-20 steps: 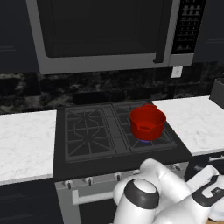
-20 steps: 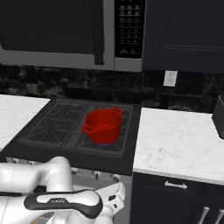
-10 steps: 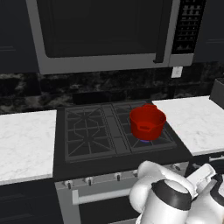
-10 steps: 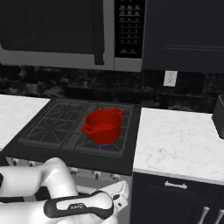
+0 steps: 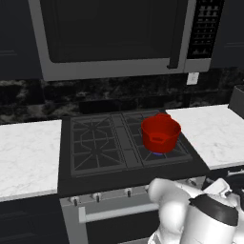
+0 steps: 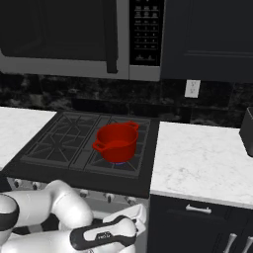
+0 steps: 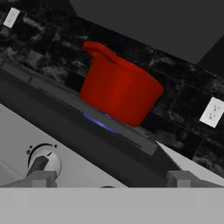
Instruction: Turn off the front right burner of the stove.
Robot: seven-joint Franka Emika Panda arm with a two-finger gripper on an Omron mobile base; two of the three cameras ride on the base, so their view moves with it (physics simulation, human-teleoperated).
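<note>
The black stove (image 5: 95, 143) (image 6: 54, 143) has a red pot (image 5: 161, 133) (image 6: 117, 142) standing on its front right burner (image 5: 180, 148) (image 6: 116, 166). A blue flame (image 7: 98, 122) burns under the pot (image 7: 118, 89). Small silver knobs (image 5: 127, 192) (image 6: 107, 196) line the steel front. My gripper (image 7: 111, 179) is open, low and close before that front, with nothing between its fingers. One silver knob (image 7: 43, 161) with a dark bar sits just above the left fingertip (image 7: 39, 178). My arm hides the front's right end in the left base view.
A steel-framed microwave (image 5: 109, 38) (image 6: 64, 34) hangs above the stove. White marble counters (image 5: 28, 157) (image 6: 197, 158) flank it. A dark box (image 5: 238, 100) (image 6: 247, 131) stands at the right counter's far end. Dark cabinet doors (image 6: 197, 227) lie below the right counter.
My arm has sunk lower and swung right in front of the stove. The pot, the stove and the cameras have not moved.
</note>
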